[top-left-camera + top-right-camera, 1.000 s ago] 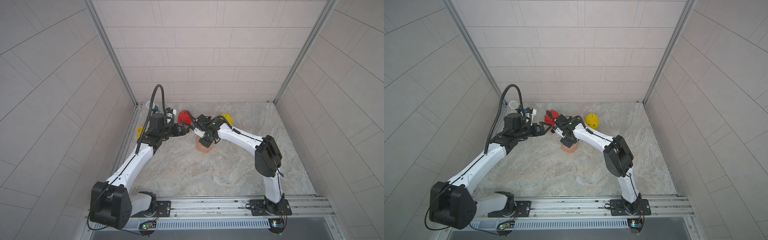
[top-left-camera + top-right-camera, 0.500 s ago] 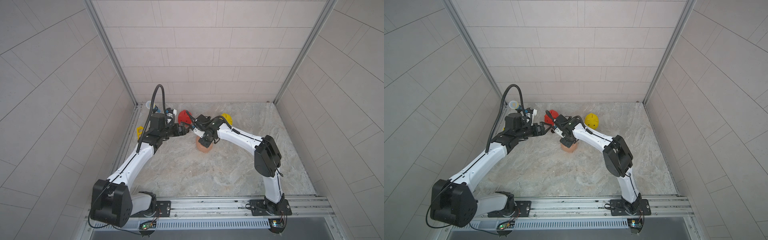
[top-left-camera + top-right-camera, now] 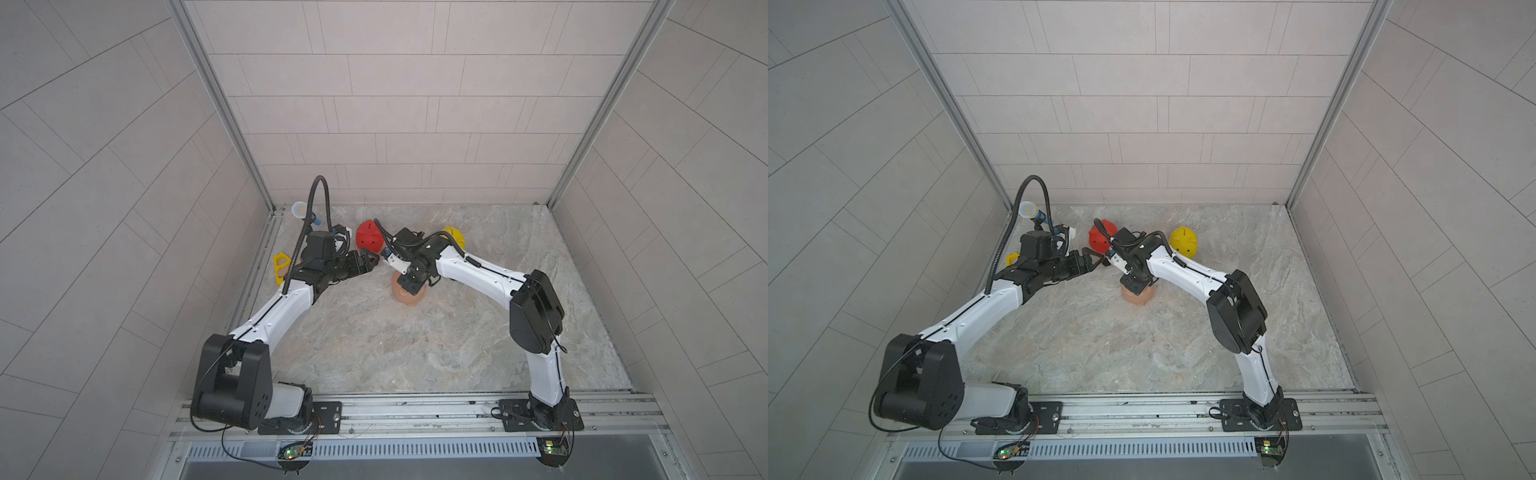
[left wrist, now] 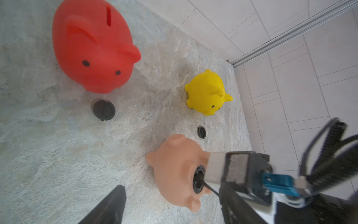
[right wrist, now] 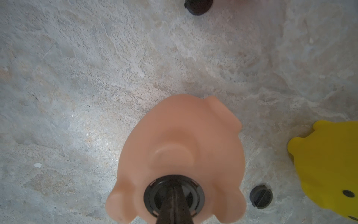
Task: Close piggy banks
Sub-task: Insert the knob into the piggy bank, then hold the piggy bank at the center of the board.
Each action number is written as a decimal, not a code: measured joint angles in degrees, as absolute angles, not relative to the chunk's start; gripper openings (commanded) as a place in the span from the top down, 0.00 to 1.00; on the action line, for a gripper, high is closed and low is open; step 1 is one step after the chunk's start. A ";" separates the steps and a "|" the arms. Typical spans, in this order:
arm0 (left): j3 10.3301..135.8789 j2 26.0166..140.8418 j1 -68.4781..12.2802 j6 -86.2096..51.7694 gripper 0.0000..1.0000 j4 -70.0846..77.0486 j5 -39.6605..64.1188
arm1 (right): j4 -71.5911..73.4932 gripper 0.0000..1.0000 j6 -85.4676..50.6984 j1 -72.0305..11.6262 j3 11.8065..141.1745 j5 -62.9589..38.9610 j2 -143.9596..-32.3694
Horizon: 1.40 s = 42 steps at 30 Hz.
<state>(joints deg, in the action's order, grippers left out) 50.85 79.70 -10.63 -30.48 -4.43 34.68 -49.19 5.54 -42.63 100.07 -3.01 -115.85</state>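
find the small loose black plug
In the left wrist view the small black plug lies on the table between the yellow pig and the peach pig.

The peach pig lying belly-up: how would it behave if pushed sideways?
Probably rocks or rolls: the peach pig rests on its rounded body on the table. Likely light, since it looks like hollow plastic with a black plug in its belly hole. The right gripper at the plug may steady it.

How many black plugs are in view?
3. One plug sits in the belly of the peach pig, under the right gripper; one lies loose by the red pig; one loose between peach pig and yellow pig. Others may be hidden.
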 measured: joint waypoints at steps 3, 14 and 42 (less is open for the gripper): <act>49.10 81.32 -9.74 -31.94 0.18 -2.87 36.05 | -49.06 1.00 5.52 -42.59 100.01 -3.55 -115.81; 45.08 88.44 -8.80 -40.03 0.20 11.66 44.97 | -48.95 1.00 5.30 -42.30 99.96 -4.40 -115.79; 42.54 102.63 -14.59 -52.18 0.21 37.39 54.37 | -48.27 1.00 4.47 -41.80 99.37 -5.74 -115.50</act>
<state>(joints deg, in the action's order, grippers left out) 42.54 102.63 -14.59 -52.18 37.39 54.37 -48.27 4.47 -41.80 99.37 -5.74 -115.50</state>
